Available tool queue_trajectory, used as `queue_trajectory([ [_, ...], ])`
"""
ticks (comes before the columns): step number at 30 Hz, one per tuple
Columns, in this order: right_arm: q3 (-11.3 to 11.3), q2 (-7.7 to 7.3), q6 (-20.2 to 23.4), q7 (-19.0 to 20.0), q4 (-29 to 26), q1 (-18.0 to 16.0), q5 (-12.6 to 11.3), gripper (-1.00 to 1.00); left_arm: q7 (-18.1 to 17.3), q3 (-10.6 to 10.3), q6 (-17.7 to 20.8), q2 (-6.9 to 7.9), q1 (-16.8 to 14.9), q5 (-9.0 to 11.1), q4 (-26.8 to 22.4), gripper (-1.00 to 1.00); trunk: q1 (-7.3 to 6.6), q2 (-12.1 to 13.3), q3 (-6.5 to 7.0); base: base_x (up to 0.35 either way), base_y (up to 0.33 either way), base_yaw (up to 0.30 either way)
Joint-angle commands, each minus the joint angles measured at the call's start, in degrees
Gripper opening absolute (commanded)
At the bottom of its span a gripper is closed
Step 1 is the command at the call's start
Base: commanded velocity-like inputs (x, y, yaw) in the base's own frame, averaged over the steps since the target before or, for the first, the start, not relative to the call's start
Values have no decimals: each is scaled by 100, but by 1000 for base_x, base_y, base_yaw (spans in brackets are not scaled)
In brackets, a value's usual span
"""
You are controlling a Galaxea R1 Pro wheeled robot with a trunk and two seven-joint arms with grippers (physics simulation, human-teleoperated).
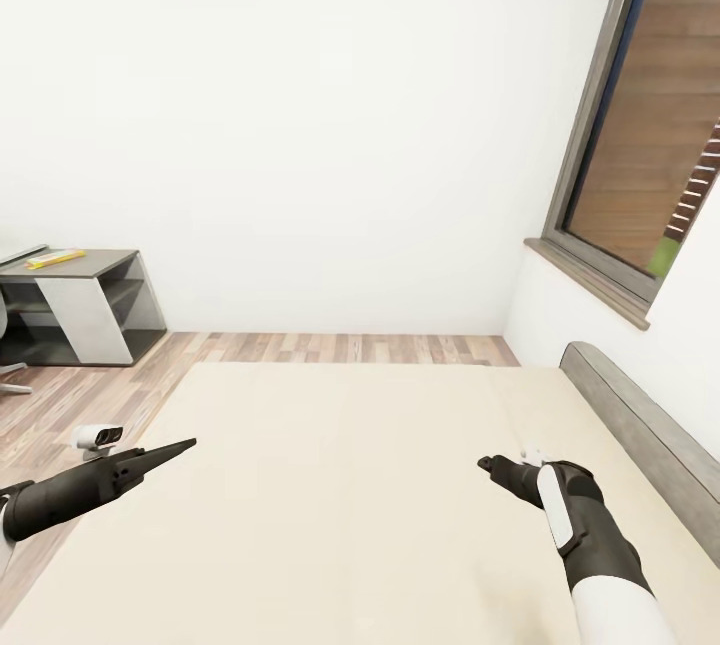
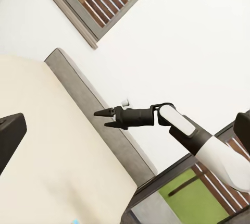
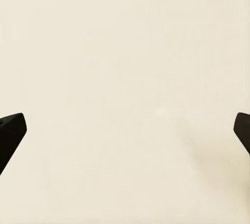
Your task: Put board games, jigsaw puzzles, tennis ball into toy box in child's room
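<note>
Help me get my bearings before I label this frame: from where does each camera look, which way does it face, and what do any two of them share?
Head view: on the robot's head, facing forward and down over the bed toward the wall and window; left gripper and right gripper show.
Left wrist view: on the left arm, facing across the bed to the headboard; the right gripper shows, jaws apart.
Right wrist view: on the right arm, facing the beige mattress; dark fingertips at both edges.
Shared: all three see the bed; head and left wrist views share the right gripper, headboard and window.
</note>
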Motion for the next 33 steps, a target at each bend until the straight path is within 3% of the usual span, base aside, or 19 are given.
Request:
queue_trajectory([
  [1,-20,7,26,-3,-8,-4,-27,100,-20,0,61,2,-4,1,-1,100,2,-8,-9,-2,0,0],
  [33,-20,12,33,46,-71,-8,-28,100,-16,0,61,2,-4,-3,-1,100,2,-8,-9,0,0,0],
])
